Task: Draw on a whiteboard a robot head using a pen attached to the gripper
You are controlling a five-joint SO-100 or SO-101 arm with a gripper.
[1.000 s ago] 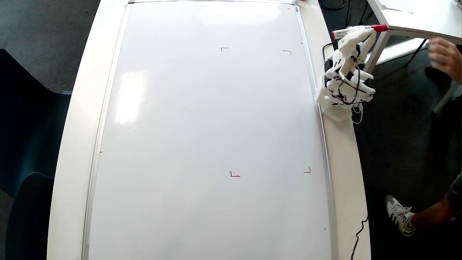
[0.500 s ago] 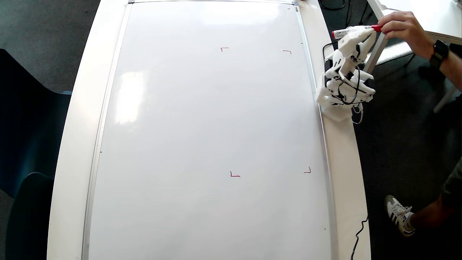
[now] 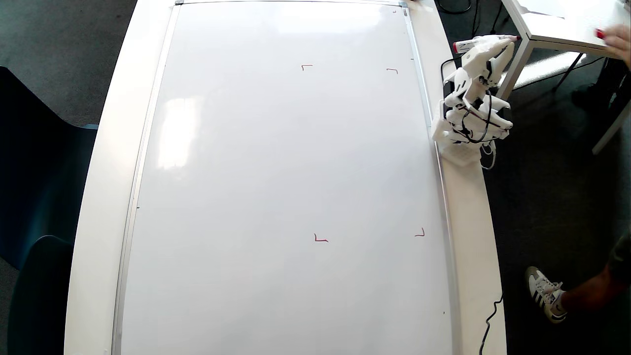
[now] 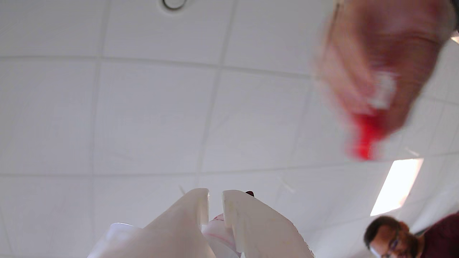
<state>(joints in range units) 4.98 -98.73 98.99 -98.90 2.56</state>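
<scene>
**Overhead view: uncapped pen lies crosswise in the gripper, off the board**

Overhead view shows the pen (image 3: 485,41) lying almost level, its long axis running left to right across the picture. Its red-marked butt points left toward the whiteboard (image 3: 276,187); its dark tip points right, out over the dark floor. It sits beyond the board's right frame, near the top right corner, well apart from the drawing surface.

The gripper (image 3: 493,44) is a white plastic claw with smooth, rounded fingers; black cables run down the folded arm behind it. In the wrist view the two fingers (image 4: 251,225) stand nearly together with a narrow gap at the tips (image 4: 215,200), clamped on the pen's white barrel (image 4: 220,233), which shows low between them with a thin red line on it.

The whiteboard is glossy, rectangular and thinly framed in silver. Four small red corner marks (image 3: 321,239) sit on its right half. No drawing lies between them.

A blurred hand (image 4: 376,68) holds a red cap (image 4: 364,138) in the wrist view; overhead, that hand (image 3: 618,39) is at the right edge, over a second white table (image 3: 552,24).
</scene>
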